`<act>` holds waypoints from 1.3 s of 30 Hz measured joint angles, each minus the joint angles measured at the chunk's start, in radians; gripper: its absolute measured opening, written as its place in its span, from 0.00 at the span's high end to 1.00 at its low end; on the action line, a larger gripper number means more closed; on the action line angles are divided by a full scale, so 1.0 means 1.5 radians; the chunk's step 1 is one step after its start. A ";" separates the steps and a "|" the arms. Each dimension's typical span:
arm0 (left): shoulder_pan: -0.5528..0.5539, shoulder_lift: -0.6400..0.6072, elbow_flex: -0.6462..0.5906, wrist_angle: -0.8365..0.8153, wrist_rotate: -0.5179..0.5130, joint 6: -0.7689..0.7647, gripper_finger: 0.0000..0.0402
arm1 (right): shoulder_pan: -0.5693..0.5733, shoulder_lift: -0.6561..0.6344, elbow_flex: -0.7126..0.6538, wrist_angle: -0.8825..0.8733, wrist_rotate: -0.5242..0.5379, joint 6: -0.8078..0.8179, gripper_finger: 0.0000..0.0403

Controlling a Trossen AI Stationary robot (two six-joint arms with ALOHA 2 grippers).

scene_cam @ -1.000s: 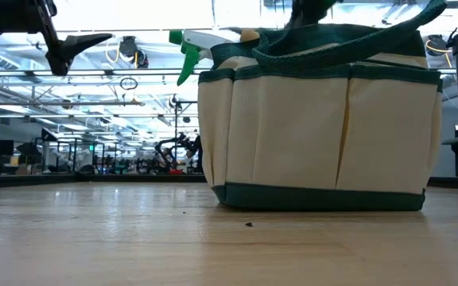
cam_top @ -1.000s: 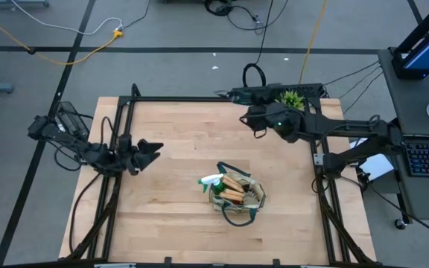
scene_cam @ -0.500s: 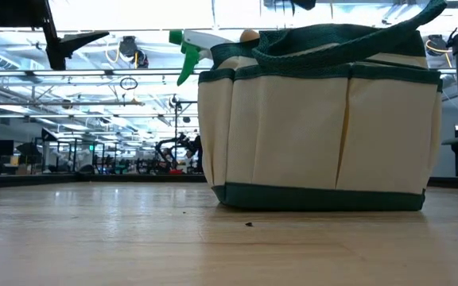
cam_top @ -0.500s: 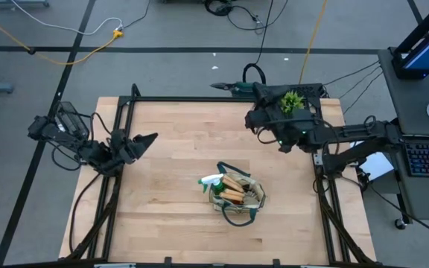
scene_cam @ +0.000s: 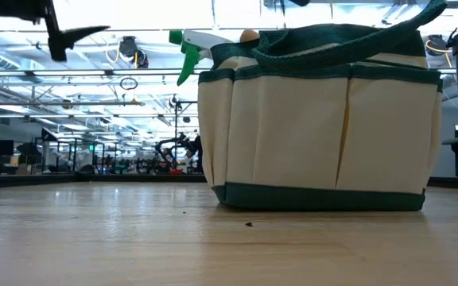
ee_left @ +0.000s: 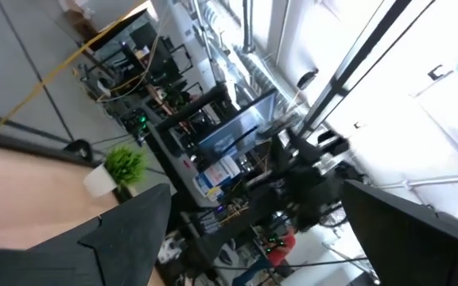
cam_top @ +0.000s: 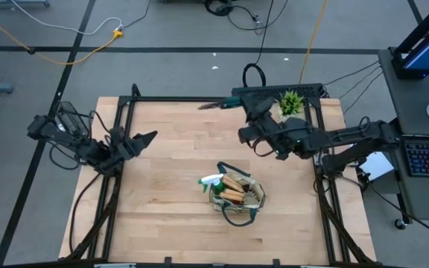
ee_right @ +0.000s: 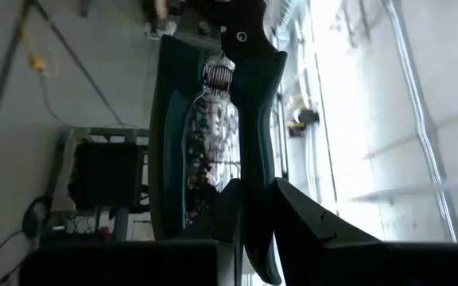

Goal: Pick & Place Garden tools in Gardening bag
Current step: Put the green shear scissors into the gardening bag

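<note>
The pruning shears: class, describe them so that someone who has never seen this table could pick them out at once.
Start at the wooden table and go to its far edge, near the small potted plant. The right gripper is shut on the pruning shears, held above the table. Unlike the tools in the gardening bag, they are dark with curved green handles and a spring between them.

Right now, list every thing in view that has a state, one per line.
Gardening bag: upright on the table, open-topped, loaded.
Spray bottle: in the bag, nozzle sticking out.
Wooden-handled tools: lying in the bag.
Pruning shears: gripped, off the table.
Right hand: shut on the pruning shears, near the potted plant.
Left hand: open, empty, at the table's left edge.
</note>
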 joint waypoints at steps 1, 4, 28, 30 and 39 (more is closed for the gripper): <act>0.000 0.010 0.015 -0.002 0.000 0.009 0.07 | 0.003 0.002 -0.001 -0.004 -0.005 -0.001 0.91; 0.000 0.048 0.074 -0.010 0.000 0.053 0.07 | 0.004 0.020 0.000 0.007 -0.036 -0.018 0.91; 0.097 0.376 0.640 -0.565 0.153 0.143 0.07 | 0.022 0.058 -0.001 -0.039 -0.149 -0.112 0.91; 0.116 0.404 0.680 -0.618 0.178 0.135 0.07 | 0.022 0.057 -0.001 -0.035 -0.149 -0.126 0.91; 0.220 0.485 0.832 -0.769 0.384 0.069 0.07 | 0.029 0.068 -0.001 -0.037 -0.184 -0.194 0.91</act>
